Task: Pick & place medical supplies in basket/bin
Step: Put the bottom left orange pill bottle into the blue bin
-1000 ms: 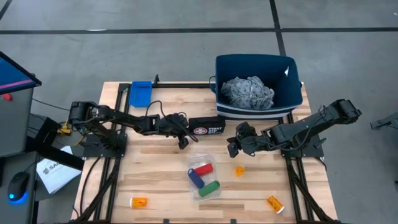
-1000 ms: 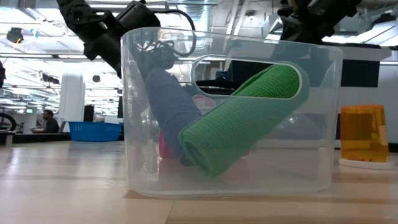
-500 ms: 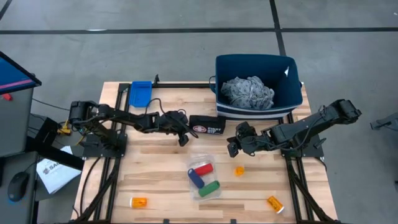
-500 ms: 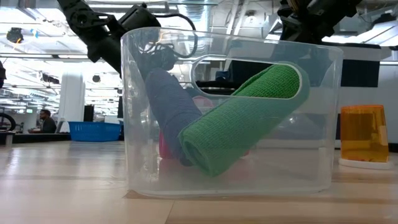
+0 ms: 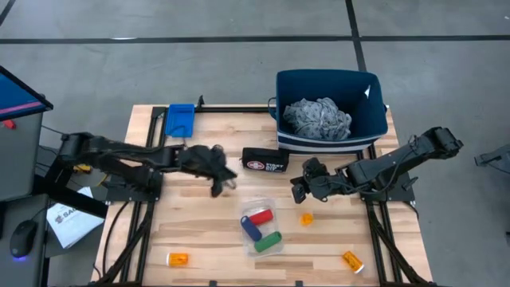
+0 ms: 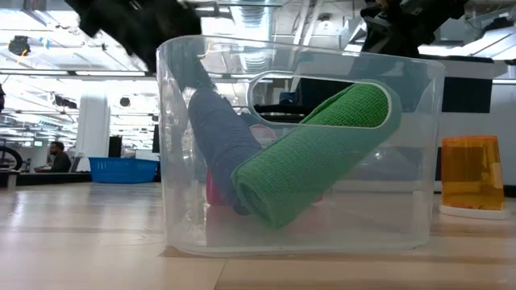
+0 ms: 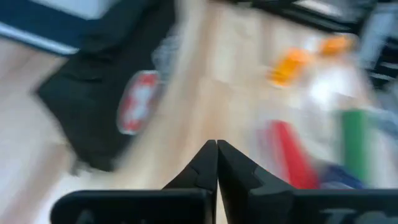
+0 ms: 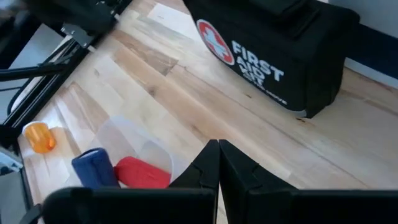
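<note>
The left gripper (image 5: 221, 183) hangs over the table left of the black first aid pouch (image 5: 264, 160), fingers pinched together on nothing, though it's blurry. Near of that, the clear tub (image 5: 260, 225) holds red, blue and green rolls (image 5: 268, 241). The right gripper (image 5: 297, 189) hovers right of the pouch, clenched empty. Far right, the navy bin (image 5: 330, 137) has the grey cloth (image 5: 318, 117) inside.

Background stuff on and around the table (image 5: 191, 215)

Black first aid pouch (image 5: 264, 162) sits mid-table, a small blue tray (image 5: 180, 120) at the far edge, a clear plastic tub (image 6: 298, 145) near the front. Paper (image 5: 68, 221) lies on the floor, person (image 6: 58, 156) seated way back.
</note>
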